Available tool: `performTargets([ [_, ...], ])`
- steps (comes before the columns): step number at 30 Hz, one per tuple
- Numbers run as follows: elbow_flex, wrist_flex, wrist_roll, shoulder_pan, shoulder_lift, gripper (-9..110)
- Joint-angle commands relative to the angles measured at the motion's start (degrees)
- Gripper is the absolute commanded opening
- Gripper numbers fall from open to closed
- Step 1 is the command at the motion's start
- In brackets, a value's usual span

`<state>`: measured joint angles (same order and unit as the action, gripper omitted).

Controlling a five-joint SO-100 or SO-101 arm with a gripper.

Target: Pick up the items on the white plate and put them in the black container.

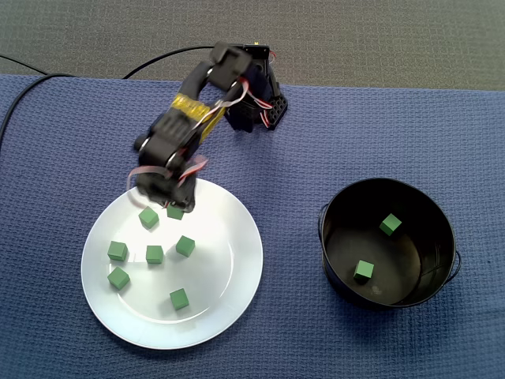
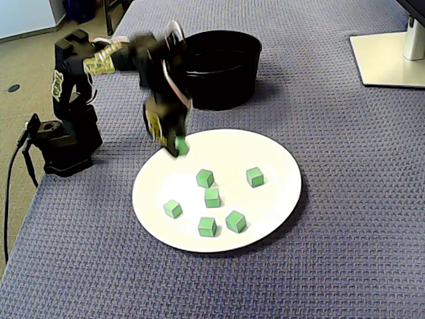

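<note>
A white plate carries several small green cubes spread over its middle. My gripper points down over the plate's edge nearest the arm base. Its fingers are shut on one green cube, which sits at the fingertips several centimetres above the plate surface. Another loose cube lies close beside it. The black container stands to the right of the plate in the top-down fixed view and holds two green cubes.
The arm's base stands at the edge of the blue cloth, with cables trailing off it. A white monitor foot sits at the far corner in the angled fixed view.
</note>
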<state>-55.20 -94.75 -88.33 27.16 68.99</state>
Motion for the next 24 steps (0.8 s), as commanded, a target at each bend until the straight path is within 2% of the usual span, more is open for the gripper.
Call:
performTargets([
  [1,7.73,5.27,22.68,-6.68,15.03,0],
  [6,16.61,15.47,46.05,-19.86,21.01,0],
  [15,13.01,30.32,70.05,-45.62,14.94,0],
  [19,10.11,30.94,78.57,-52.91,6.68,0],
  [24,12.30,28.74,80.95,-58.10,-8.96,0],
])
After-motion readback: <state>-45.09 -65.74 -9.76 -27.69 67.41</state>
